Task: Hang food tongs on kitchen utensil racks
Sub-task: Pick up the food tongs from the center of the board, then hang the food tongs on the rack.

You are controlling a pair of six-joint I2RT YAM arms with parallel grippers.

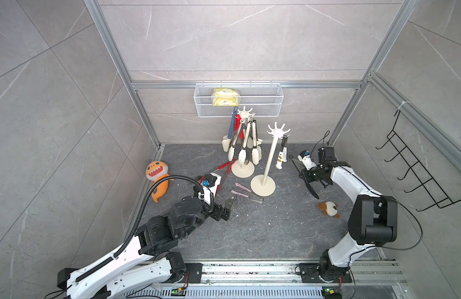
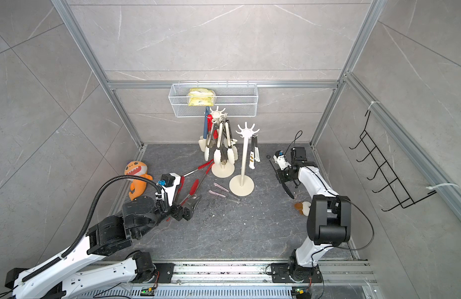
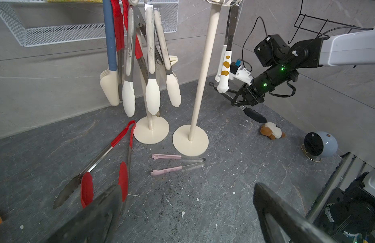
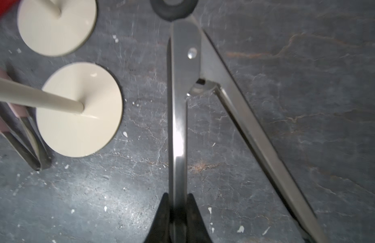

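Steel tongs [image 4: 178,126] with black tips are sitting pinched in the right gripper [image 4: 178,202], over the dark speckled stone floor [image 1: 263,227]; the left gripper [image 3: 187,186] is hanging wide by red tongs [image 3: 123,134]. Both cream kitchen utensil racks [image 1: 258,187] are standing near the back, under grey tiled walls [image 1: 224,38].

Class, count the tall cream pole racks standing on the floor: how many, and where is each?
2. The loaded rack stands nearer the back wall; the sparser rack stands beside it, toward the right arm. None appears hidden.
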